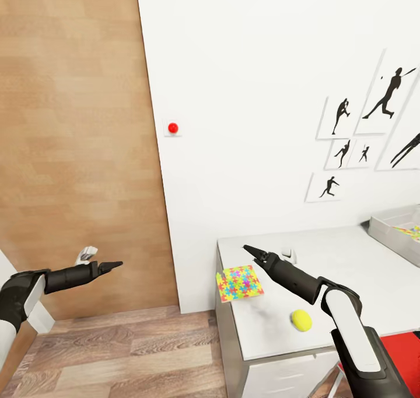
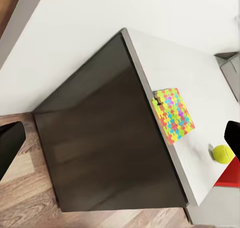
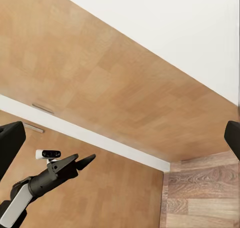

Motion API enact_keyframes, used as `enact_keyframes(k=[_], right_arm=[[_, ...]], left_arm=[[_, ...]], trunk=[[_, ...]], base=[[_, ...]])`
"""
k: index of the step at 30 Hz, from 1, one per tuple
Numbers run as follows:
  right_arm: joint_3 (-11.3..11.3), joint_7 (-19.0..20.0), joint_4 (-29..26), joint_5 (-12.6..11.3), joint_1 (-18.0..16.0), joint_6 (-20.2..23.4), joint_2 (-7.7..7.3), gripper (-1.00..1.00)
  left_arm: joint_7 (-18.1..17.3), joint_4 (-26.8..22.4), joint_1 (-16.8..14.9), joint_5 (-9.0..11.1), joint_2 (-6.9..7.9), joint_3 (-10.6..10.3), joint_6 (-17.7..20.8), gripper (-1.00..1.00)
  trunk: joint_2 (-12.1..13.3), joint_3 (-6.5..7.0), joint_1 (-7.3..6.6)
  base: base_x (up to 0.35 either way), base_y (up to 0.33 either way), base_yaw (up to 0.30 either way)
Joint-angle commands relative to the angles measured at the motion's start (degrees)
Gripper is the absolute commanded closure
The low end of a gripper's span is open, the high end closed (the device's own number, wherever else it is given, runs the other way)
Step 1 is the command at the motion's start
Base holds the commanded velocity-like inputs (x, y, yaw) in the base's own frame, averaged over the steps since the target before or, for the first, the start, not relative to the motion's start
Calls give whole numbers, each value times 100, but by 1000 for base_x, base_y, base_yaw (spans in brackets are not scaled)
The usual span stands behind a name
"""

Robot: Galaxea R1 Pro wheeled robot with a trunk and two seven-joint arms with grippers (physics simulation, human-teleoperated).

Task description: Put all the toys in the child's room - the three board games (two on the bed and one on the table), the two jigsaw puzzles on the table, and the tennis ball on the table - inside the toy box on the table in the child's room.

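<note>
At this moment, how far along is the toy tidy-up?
Partly done at most: a puzzle-patterned box already lies in the toy box. Nothing is in hand; the left gripper and right gripper look empty. One jigsaw puzzle and the tennis ball remain on the table.
</note>
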Motion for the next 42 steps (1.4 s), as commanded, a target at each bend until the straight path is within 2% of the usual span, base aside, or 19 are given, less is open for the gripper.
enact_keyframes(k=[1, 13, 34, 42], right_arm=[[-8, 41, 1, 37, -7, 29, 1, -100], [7, 41, -3, 36, -7, 27, 1, -100], [33, 41, -16, 36, -7, 22, 14, -100], [26, 41, -16, 36, -7, 21, 18, -100]], left_arm=[[-9, 0, -4, 19, 1, 4, 40, -100], [26, 0, -4, 16, -9, -9, 4, -100], [41, 0, -4, 8, -16, -14, -7, -100], [61, 0, -4, 11, -63, -15, 20, -100]], trunk=[[-12, -6, 4], [-12, 67, 4], [-12, 72, 4], [-12, 72, 4]], base=[[0, 0, -191], [13, -28, -170], [75, -128, -7], [30, -44, 0]])
